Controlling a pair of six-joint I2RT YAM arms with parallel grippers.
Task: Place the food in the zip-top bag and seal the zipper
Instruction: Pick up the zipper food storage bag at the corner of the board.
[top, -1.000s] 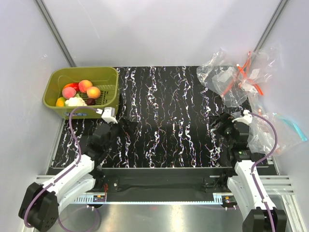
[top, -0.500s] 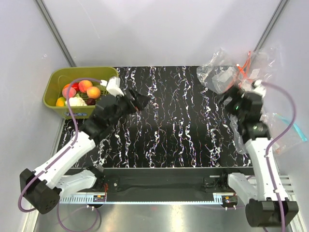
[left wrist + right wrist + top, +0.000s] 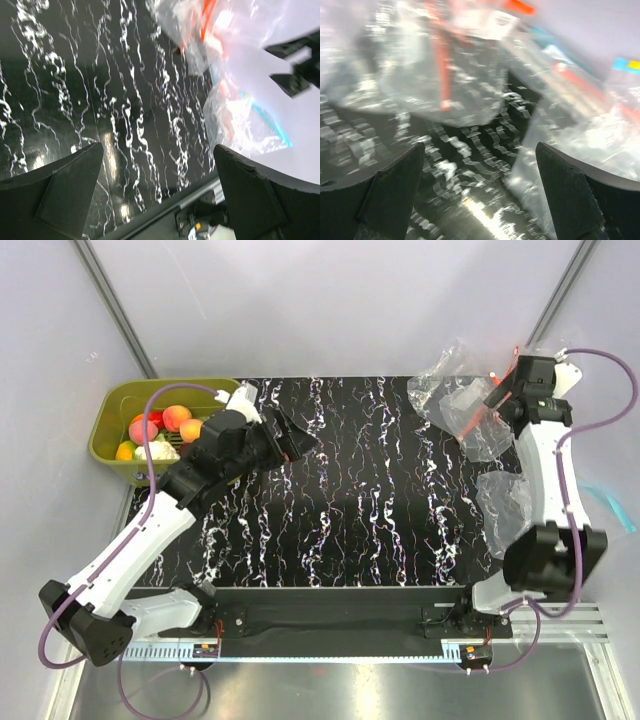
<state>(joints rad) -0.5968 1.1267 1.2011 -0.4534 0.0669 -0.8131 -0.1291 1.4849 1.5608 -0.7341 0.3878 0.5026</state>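
Left pincer: fingers spread wide apart and holding nothing. It hangs over the black, white-veined tabletop, just right of the basket.
Right pincer: fingers apart and empty, reached out to the far right corner over the heap of clear bags. Its own wrist view is blurred.
Food: three peach-like fruits lie together in the olive-green basket at the far left corner. The plum cannot be made out beside the left arm.
Zip-top bag: clear and crumpled, on the far right of the tabletop, well apart from the basket.
Zipper: a red-orange strip running across the crinkled plastic. Whether it is closed cannot be told.
Other basket contents: white cauliflower at the near side and a red pepper between the fruits.
Second bag: clear, at the right edge, nearer the arm bases than the zip-top bag. A light-blue strip shows to its right.
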